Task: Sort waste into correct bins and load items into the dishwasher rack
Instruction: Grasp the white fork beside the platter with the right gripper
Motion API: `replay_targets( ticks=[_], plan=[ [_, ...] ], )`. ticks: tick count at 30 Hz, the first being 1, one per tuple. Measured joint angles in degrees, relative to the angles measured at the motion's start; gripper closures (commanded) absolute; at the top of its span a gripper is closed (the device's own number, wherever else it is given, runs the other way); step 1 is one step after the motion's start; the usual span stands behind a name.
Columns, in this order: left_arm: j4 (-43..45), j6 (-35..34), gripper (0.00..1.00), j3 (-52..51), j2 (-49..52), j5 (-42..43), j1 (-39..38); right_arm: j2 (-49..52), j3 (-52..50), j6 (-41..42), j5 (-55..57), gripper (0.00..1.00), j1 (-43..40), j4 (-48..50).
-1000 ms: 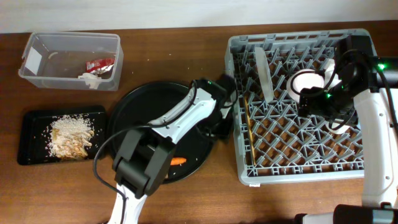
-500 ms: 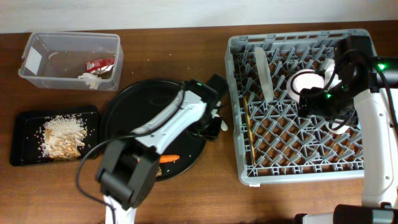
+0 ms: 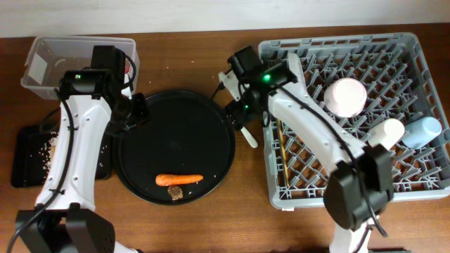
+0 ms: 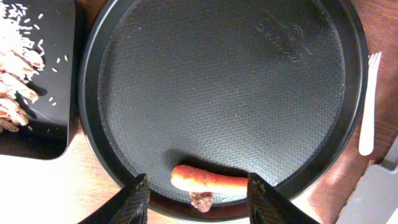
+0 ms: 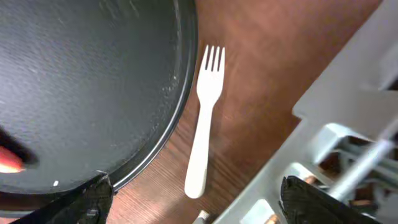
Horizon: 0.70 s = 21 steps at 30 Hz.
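An orange carrot [image 3: 179, 179] and a small brown morsel [image 3: 174, 191] lie at the front of the large round black tray [image 3: 176, 105]. In the left wrist view the carrot [image 4: 208, 179] and morsel [image 4: 200, 200] sit between my open, empty left gripper [image 4: 200, 205] fingers, below them. The left gripper [image 3: 137, 112] hangs over the tray's left rim. The white fork [image 5: 204, 124] lies on the table between the tray and the grey dishwasher rack [image 3: 337, 176]. My right gripper [image 5: 202, 205] is open above the fork's handle end. Pale food scraps [image 4: 12, 62] lie in the shallow black tray [image 3: 24, 169].
The clear tub [image 3: 42, 70] stands at the back left, its contents mostly hidden by my left arm. The rack holds a white bowl [image 3: 346, 97], a cream cup [image 3: 387, 131], a light blue cup [image 3: 422, 131] and chopsticks [image 3: 280, 140]. The plate-bowl is hidden.
My left arm has swung from the round tray's right edge back to its left side. My right arm has moved from over the rack to over the fork.
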Motion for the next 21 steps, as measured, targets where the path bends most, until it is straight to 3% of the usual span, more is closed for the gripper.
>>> replay_targets(
  ticks=[8, 16, 21],
  plan=[
    [0.0, 0.0, 0.49, 0.0, 0.0, -0.4, 0.0, 8.8, 0.0, -0.2, 0.3, 0.22, 0.0, -0.6],
    [0.0, 0.0, 0.49, 0.0, 0.0, -0.4, 0.0, 13.0, -0.4, 0.2, 1.7, 0.41, 0.4, 0.7],
    [0.0, 0.0, 0.49, 0.0, 0.0, -0.4, 0.0, 15.3, -0.9, 0.5, 5.7, 0.43, 0.5, 0.5]
  ],
)
